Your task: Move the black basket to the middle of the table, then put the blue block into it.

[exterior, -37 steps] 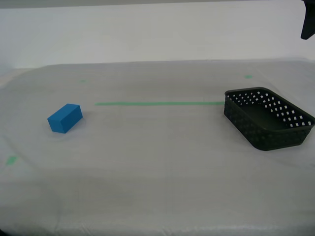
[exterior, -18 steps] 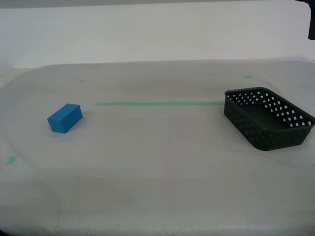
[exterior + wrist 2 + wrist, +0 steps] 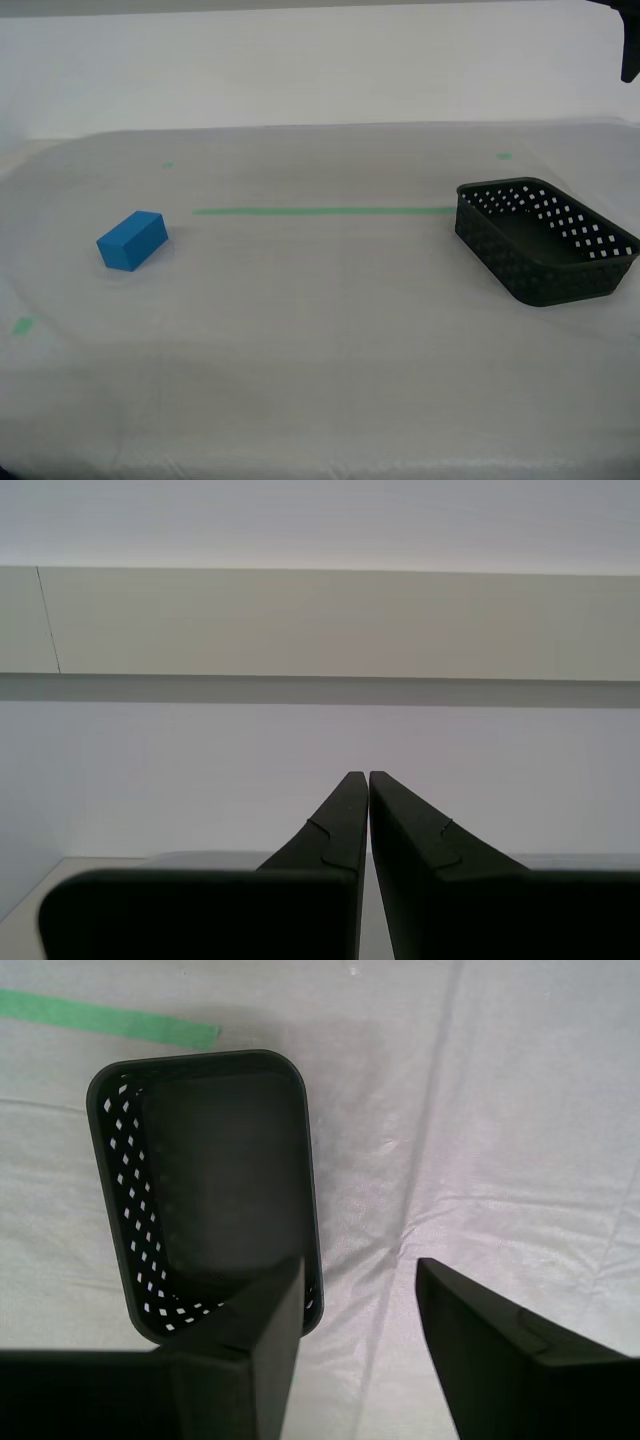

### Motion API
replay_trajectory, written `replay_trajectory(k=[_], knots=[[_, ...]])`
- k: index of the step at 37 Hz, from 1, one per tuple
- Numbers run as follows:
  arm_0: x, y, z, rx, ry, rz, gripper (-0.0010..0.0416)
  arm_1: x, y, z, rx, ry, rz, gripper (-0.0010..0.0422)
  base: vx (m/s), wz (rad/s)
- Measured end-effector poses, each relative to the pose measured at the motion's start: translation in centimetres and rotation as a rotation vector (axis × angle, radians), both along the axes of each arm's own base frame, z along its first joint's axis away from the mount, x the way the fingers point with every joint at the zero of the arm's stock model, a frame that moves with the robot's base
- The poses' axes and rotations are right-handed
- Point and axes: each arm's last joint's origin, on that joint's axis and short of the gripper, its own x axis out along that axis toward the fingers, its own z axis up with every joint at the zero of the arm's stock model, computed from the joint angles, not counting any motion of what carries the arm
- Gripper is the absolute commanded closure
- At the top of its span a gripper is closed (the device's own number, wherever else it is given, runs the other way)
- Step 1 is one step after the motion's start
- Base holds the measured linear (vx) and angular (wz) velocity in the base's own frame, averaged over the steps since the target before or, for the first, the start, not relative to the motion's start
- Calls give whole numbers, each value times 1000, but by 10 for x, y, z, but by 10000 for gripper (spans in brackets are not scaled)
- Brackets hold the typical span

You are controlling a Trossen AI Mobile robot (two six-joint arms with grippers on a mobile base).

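Two grippers showing in wrist views only. First gripper (image 3: pixel 355 1345) hanging above the basket (image 3: pixel 210 1185), jaws standing wide apart, gripping nothing, one finger (image 3: pixel 262 1345) overlapping the basket's end wall, the other over bare cloth. Second gripper (image 3: pixel 361 815) pointing at a plain wall, jaws pressed together, nothing between them. Basket (image 3: pixel 545 240) sitting empty at the exterior view's right on the table (image 3: pixel 320 380), its far-left corner just beside the end of the green tape line (image 3: pixel 320 211). Block (image 3: pixel 132 240) lying at the exterior view's left, well apart from the basket. Dark arm part (image 3: pixel 630 40) peeking in at the exterior view's top right corner.
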Motion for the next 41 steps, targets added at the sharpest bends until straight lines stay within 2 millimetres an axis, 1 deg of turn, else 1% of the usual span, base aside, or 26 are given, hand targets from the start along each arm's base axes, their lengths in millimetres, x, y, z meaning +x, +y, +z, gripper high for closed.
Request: replay_trajectory(k=[11,17,20,22,27,31,41], knots=[[0,1,0,-1,-3,1,80,0,0,0,0,0,0,412,0,0],[0,1,0,-1,-3,3,27,0,0,0,0,0,0,412,0,0],[0,2,0,-1,-3,4,7,0,0,0,0,0,0,412,0,0],[0,2,0,0,-2,4,3,0,0,0,0,0,0,412,0,0],[0,3,0,-1,-2,8,19,0,0,0,0,0,0,412,0,0],[0,4,0,0,-3,11,23,0,0,0,0,0,0,412,0,0],[2,7,0,67,-19,25,15,0,0,0,0,0,0,412,0,0]])
